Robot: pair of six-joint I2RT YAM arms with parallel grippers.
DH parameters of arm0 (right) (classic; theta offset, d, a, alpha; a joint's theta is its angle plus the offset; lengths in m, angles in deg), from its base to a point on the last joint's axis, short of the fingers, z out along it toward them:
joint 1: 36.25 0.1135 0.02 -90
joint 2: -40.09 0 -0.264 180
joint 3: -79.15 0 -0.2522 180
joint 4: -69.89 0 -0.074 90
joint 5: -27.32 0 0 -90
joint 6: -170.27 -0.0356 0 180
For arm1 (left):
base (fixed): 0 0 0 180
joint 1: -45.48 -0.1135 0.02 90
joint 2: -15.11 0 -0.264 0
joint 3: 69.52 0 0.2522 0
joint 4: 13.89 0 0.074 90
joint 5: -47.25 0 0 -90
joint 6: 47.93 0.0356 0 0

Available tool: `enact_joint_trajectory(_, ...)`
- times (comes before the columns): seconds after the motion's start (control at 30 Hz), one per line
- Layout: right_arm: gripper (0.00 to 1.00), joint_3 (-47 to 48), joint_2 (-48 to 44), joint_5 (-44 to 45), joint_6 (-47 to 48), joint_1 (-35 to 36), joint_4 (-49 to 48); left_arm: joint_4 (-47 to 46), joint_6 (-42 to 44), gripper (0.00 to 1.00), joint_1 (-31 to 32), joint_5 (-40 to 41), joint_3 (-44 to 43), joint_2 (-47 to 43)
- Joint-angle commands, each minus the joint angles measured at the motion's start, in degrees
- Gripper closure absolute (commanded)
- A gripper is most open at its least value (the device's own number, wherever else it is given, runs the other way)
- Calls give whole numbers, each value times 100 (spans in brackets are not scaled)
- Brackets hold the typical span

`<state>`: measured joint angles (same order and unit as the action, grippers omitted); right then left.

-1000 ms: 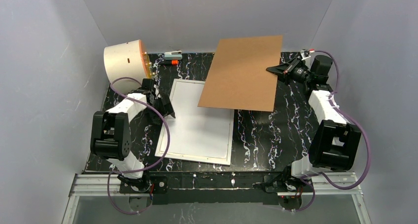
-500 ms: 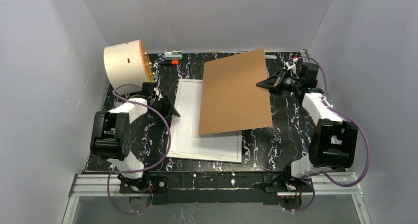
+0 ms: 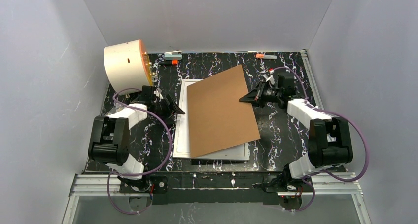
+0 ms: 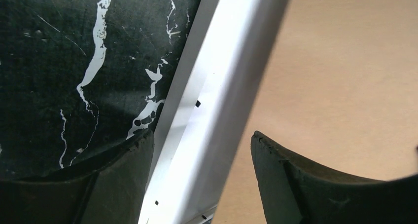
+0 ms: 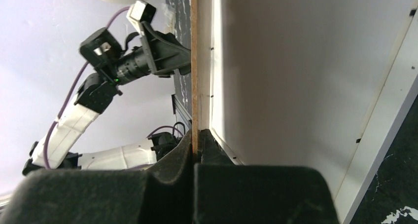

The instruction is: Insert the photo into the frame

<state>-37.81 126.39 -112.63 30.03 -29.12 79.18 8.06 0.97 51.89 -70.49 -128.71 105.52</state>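
Top external: right tool point(image 3: 245, 98) pinches backing board point(image 3: 219, 113) over frame point(image 3: 182, 128).

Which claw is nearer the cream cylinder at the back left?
Left. The left claw sits just in front of the cylinder; the right claw is across the table, pinching the brown board.

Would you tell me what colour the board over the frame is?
The board is plain brown; top view shows it best.

I see the frame point(image 3: 181, 130), white and thin-edged, lying flat mid-worktop point(image 3: 286, 150), mostly hidden under a skewed brown board point(image 3: 219, 110), with only its left strip and near edge showing.
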Motion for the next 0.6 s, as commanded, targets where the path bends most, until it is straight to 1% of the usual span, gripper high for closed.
enact_joint_trajectory(0.0, 99, -222, -93, 282, -496, 149, -836, 319, 148, 29, 26, 440, -72, -431)
enact_joint_trajectory(0.23, 99, -645, -127, 595, -913, 248, -1590, 262, 173, 33, 26, 746, -36, -503)
enact_joint_trajectory(0.57, 99, -590, 382, 553, -897, 389, -2154, 44, 243, 33, 26, 686, -71, -141)
